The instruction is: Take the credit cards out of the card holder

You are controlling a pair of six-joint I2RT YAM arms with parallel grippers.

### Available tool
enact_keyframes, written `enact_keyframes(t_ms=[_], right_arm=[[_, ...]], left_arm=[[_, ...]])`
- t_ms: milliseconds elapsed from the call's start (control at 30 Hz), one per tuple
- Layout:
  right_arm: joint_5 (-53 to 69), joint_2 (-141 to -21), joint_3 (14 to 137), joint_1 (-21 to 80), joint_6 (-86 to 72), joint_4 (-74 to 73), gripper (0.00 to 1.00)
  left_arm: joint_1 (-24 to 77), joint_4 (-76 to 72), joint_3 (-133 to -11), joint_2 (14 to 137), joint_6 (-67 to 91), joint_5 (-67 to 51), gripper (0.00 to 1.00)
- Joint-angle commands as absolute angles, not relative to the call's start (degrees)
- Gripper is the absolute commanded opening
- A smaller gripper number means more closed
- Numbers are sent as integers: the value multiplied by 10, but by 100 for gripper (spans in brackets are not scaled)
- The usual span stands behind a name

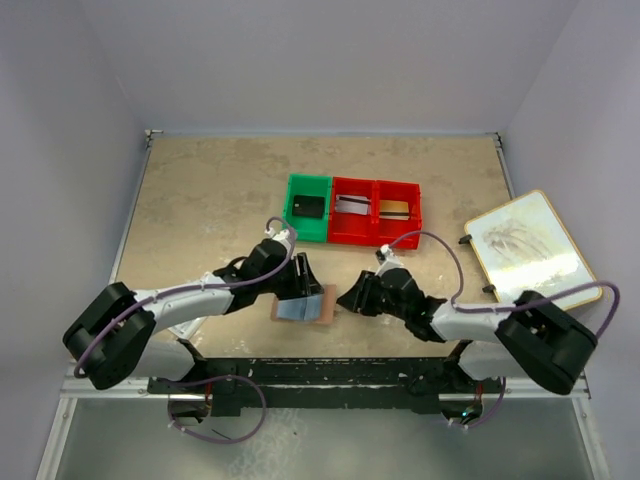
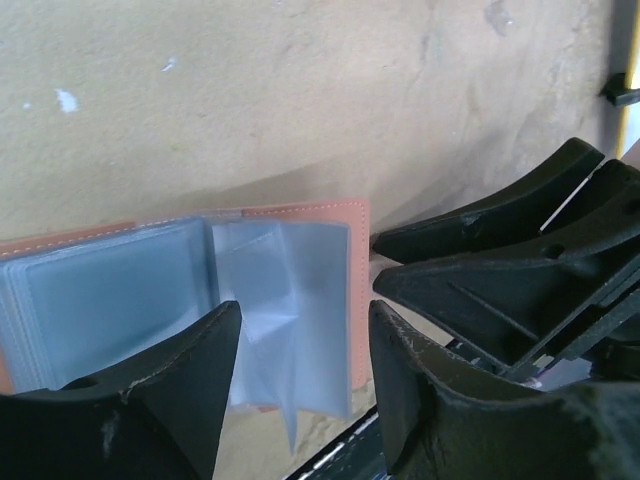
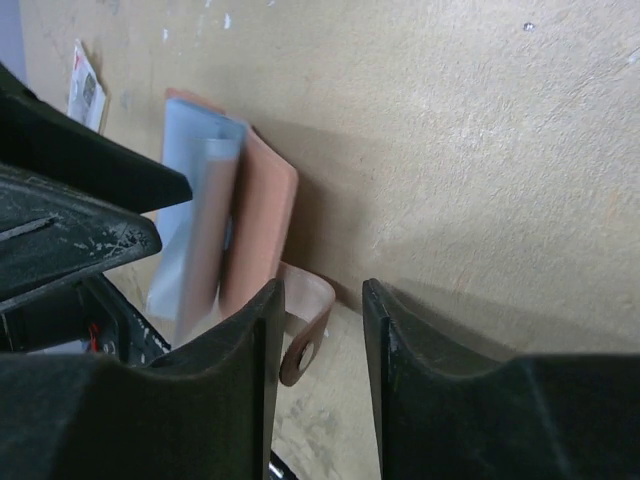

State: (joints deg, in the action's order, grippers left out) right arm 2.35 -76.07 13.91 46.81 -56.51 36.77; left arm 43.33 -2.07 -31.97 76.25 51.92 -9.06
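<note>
Card holder [image 1: 305, 307] [image 2: 120, 290] is lying open on the tan table [image 1: 200, 200], brown cover facing down and blue-grey clear sleeves facing up. From the left wrist view the sleeves are fanning loosely, one leaf standing up near the fold.

Left gripper [image 1: 302, 283] [image 2: 300, 330] is hovering over the card holder's far half. Its fingers are standing apart with the sleeves showing in the gap; I cannot see them pinching any leaf.

Right gripper [image 1: 347, 298] [image 3: 320, 292] is sitting just beside the card holder's right edge, pointing at it. Its fingers are parted too, with nothing caught between them. A brown closing strap [image 3: 308, 325] with a round snap is sticking out from the card holder's right edge, showing low in that gap.

A green bin [image 1: 300, 232] is sitting well beyond the card holder's far side, with a dark flat item inside. Two red bins [image 1: 352, 232] are adjoining it, further to the card holder's far right, each holding a flat item.

A tan-rimmed board [image 1: 528, 245] is lying well off to the card holder's right.

A white packet [image 3: 87, 85] with a red mark is lying on the side of the card holder away from the right gripper.
</note>
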Motion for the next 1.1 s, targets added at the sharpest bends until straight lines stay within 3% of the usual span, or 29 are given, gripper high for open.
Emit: enact_keyframes(t_ms=[0, 133, 333, 567, 867, 1067], right_arm=[[-15, -680, 167, 467, -539, 253, 42], [-61, -605, 189, 467, -537, 157, 49], [-88, -523, 210, 467, -544, 81, 49], [7, -556, 201, 466, -552, 201, 20], [124, -714, 192, 466, -567, 393, 10], [117, -785, 159, 466, -577, 397, 6]], left_arm=[[443, -103, -315, 776, 551, -111, 53], [450, -125, -313, 788, 559, -116, 54], [463, -145, -313, 787, 574, -118, 55], [474, -143, -309, 783, 577, -114, 55], [478, -167, -295, 772, 597, -136, 53], [479, -140, -298, 754, 585, -121, 53]])
